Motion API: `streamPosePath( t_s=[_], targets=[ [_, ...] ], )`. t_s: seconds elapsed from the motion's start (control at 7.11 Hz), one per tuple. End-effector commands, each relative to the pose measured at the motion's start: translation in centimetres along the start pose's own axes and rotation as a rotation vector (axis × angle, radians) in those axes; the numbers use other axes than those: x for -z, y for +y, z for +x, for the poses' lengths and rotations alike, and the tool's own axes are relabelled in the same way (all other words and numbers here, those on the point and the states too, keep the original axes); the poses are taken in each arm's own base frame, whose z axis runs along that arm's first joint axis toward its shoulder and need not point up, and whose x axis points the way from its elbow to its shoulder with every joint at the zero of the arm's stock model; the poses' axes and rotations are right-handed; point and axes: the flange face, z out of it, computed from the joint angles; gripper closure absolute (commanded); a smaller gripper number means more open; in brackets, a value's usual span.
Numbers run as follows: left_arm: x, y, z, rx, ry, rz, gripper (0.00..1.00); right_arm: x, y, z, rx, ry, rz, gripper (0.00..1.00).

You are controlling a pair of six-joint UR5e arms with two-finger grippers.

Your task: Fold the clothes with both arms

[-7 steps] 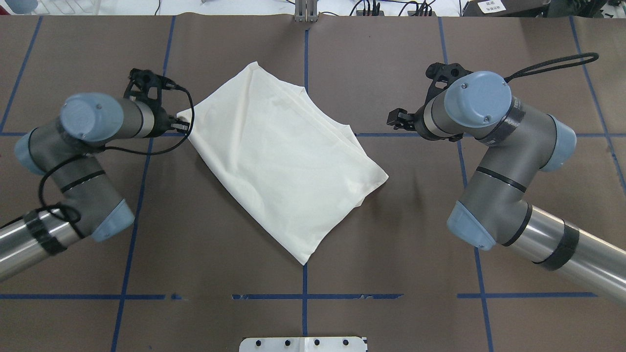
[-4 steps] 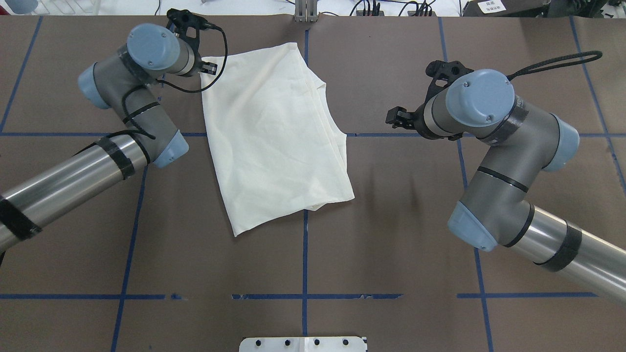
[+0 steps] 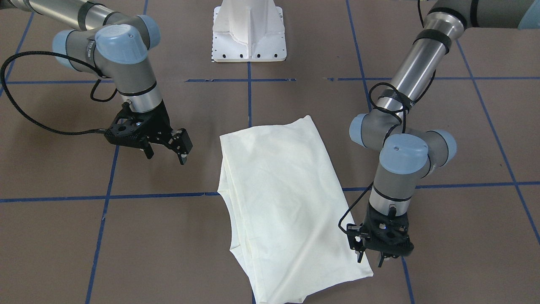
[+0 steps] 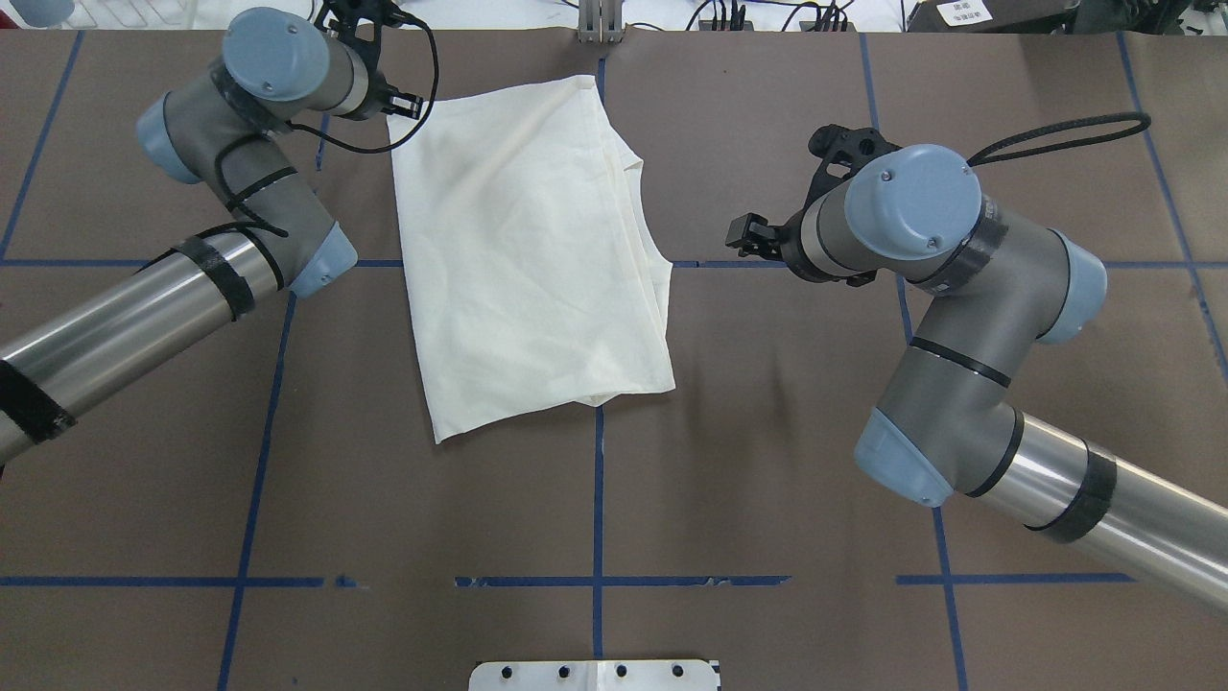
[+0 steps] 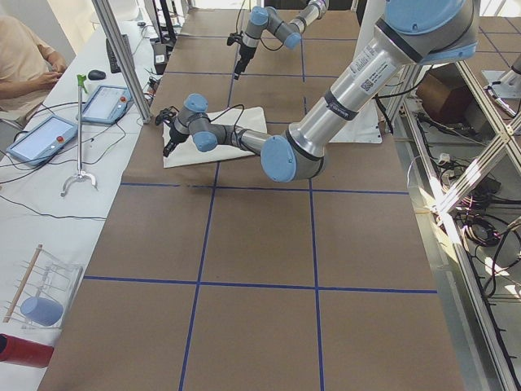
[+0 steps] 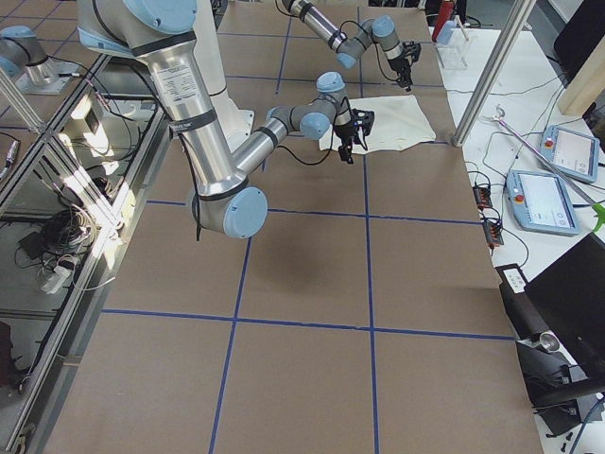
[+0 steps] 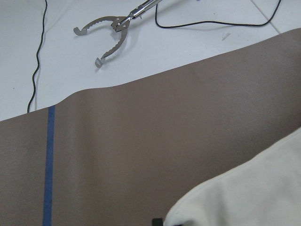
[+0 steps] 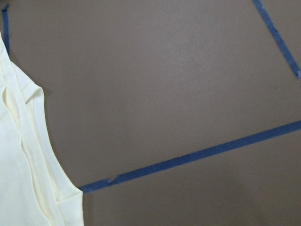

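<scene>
The clothes are one cream shirt (image 4: 528,259), folded into a tall rectangle with its plain side up, flat on the brown table. My left gripper (image 4: 407,105) hovers at the shirt's far left corner. In the front-facing view its fingers (image 3: 359,254) stand apart, open, just over that corner of the shirt (image 3: 282,211), which lies flat. My right gripper (image 4: 743,237) hangs open above bare table a little right of the shirt's right edge. It holds nothing in the front-facing view (image 3: 165,156). The right wrist view shows the shirt's layered edge (image 8: 28,165).
Blue tape lines (image 4: 597,499) grid the table. The white pedestal base (image 3: 249,33) stands at the robot's side. Past the far table edge lie metal tongs (image 7: 110,35) and cables. A metal post (image 4: 600,24) stands at the far edge. A seated person (image 5: 24,57) is at a side bench.
My left gripper dragged the shirt's corner toward the far edge, swinging the shirt from diagonal to nearly upright, then slowed there. My right gripper shifted slightly toward the shirt.
</scene>
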Motion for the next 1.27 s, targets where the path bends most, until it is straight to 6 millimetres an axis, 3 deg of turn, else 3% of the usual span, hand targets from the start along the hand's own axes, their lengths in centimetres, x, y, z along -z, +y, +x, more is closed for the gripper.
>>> streamPosePath(
  t_s=[0.0, 0.14, 0.42, 0.7, 1.13],
  targets=[
    [4.1, 2.9, -1.9, -0.015, 0.100, 0.019, 0.00, -1.8, 2.3, -6.5, -0.097, -0.017, -0.003, 0.06],
    [4.2, 3.0, -1.7, -0.014, 0.104, 0.019, 0.00, -2.9, 4.0, -7.9, -0.099, -0.009, 0.004, 0.11],
    [3.9, 3.7, -1.8, -0.009, 0.103, 0.011, 0.00, -5.4, 6.4, -10.8, -0.108, 0.014, 0.019, 0.11],
    [3.8, 3.9, -1.8, -0.008, 0.101, 0.010, 0.00, -7.1, 7.7, -10.9, -0.088, 0.042, 0.032, 0.20],
    [3.8, 3.9, -1.9, -0.006, 0.100, 0.009, 0.00, -8.6, 9.4, -10.1, -0.068, 0.071, 0.035, 0.25]
  ],
)
